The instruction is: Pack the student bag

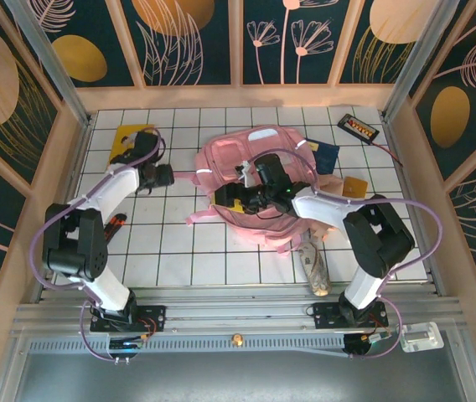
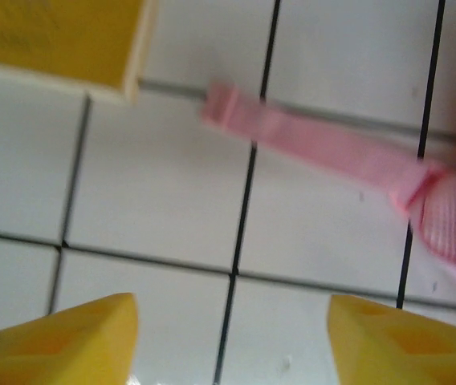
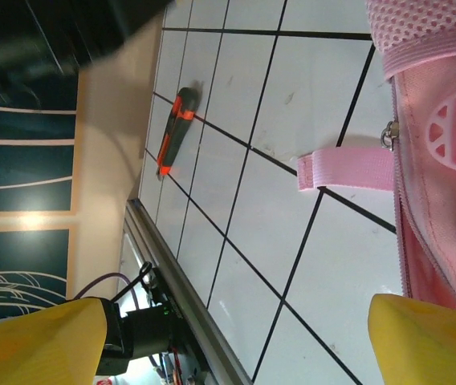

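The student bag [image 1: 250, 159] is a soft pink backpack lying flat in the middle of the tiled table. Its zipped edge [image 3: 441, 152] is at the right of the right wrist view. My left gripper [image 1: 171, 175] hovers just left of the bag, open [image 2: 232, 325], with bare tile between its yellow fingertips. A pink strap [image 2: 316, 148] lies on the tiles ahead of it. My right gripper [image 1: 228, 201] reaches over the bag's near left edge and stands open [image 3: 240, 329] with nothing between its fingers. Another short pink strap [image 3: 344, 170] sticks out from the bag.
A yellow book [image 1: 129, 138] [image 2: 59, 40] lies back left. An orange and grey cutter [image 1: 116, 224] [image 3: 176, 132] rests near the left arm. A blue book [image 1: 326, 155], a small yellow pad [image 1: 355, 186] and a black device [image 1: 359, 127] sit right of the bag. A wooden-looking case [image 1: 313, 268] lies at the front right.
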### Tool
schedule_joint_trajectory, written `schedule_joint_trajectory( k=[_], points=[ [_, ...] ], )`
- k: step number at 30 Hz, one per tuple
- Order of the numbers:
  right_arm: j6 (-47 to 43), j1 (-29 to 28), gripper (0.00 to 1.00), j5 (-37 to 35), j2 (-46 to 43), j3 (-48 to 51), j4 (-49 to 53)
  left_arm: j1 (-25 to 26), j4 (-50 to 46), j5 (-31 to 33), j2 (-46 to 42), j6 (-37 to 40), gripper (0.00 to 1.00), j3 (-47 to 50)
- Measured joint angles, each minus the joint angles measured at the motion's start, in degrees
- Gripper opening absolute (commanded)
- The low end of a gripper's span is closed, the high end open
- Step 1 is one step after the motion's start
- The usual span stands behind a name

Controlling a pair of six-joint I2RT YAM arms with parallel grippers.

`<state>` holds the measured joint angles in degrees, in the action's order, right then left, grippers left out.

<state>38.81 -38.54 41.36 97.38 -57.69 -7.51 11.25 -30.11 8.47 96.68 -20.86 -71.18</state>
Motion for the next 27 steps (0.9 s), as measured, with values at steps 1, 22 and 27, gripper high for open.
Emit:
schedule_joint_trajectory(
  k=[1,22,27],
  points=[
    [-0.02,-0.09,0.86,-0.20,-0.13,0.15,0.00,-0.07,-0.17,1.31,1.90,0.96,0.69,-3.23],
    [-1.95,0.76,0.85,-0.61,4.39,-1.20,2.16,-7.30,-18.05,8.52,44.52,12.94,0.65,-57.18],
    [-1.88,1.07,0.85,0.26,5.07,-1.70,2.14,-8.11,-19.82,8.55,46.77,13.81,0.65,-57.64]
  ],
)
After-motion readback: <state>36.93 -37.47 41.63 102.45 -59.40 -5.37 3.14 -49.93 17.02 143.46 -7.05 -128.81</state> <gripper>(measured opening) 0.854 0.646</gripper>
